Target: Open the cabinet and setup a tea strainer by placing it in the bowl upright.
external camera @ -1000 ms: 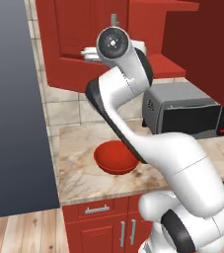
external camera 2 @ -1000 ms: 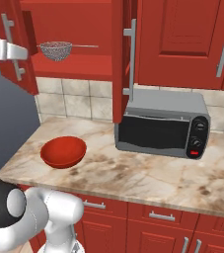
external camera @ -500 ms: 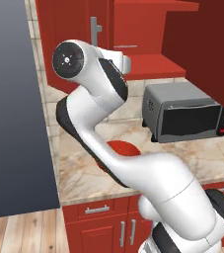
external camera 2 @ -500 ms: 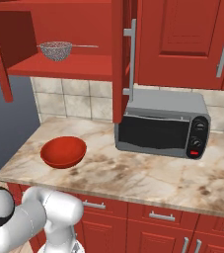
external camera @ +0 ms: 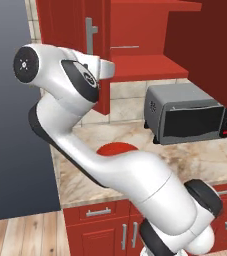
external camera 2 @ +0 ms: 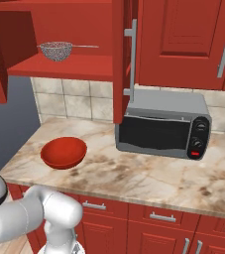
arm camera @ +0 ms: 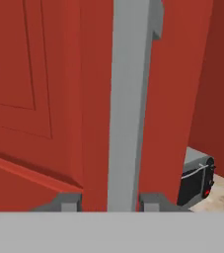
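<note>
Cabinet (external camera 2: pixel 74 30) stands open; its silver handle (arm camera: pixel 128 99) runs between the gripper's (arm camera: pixel 109 201) 2 fingers, which sit slightly parted around it. Strainer (external camera 2: pixel 57 50) rests on the shelf, bowl (external camera 2: pixel 63 153) on the counter (external camera 2: pixel 148 178).

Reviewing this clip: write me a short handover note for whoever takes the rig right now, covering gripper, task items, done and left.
Gripper: up at the left cabinet door, fingertips either side of its silver bar handle; whether it grips or is open I cannot tell.
Cabinet: both doors swung open.
Tea strainer: upright on the cabinet shelf, handle pointing right, untouched.
Bowl: on the counter, left of the microwave, nothing in it.
Done: cabinet opened.
Left: clear the handle, pick up the strainer, set it upright in the bowl.
</note>
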Robot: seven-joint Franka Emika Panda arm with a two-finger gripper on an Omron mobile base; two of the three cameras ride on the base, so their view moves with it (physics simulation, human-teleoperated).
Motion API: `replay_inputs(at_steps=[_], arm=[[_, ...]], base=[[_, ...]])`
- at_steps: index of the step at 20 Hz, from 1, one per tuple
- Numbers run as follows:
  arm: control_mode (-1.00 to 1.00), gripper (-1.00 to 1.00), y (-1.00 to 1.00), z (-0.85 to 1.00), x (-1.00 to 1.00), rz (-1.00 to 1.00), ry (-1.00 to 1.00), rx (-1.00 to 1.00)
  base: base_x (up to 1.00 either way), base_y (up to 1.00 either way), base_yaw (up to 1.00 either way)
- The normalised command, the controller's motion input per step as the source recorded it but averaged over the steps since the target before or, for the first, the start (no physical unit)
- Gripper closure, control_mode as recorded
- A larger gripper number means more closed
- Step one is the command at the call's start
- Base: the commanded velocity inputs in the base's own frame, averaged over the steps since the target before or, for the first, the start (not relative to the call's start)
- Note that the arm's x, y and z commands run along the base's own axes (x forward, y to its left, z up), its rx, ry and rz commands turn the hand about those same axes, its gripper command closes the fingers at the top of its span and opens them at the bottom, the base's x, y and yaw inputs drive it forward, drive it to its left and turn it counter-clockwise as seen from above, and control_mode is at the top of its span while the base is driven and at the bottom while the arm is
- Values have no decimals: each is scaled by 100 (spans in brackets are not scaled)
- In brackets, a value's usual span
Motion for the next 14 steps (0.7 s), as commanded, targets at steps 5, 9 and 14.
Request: replay_inputs(at_steps=[5, 9, 14], arm=[[-100, -100, 4, 0, -14, -10, 0, 0], [-100, -100, 12, 0, 0, -7, 0, 0], [-100, -100, 7, -2, -12, -6, 0, 0]], base=[[0, 0, 0], [0, 0, 0], [0, 0, 0]])
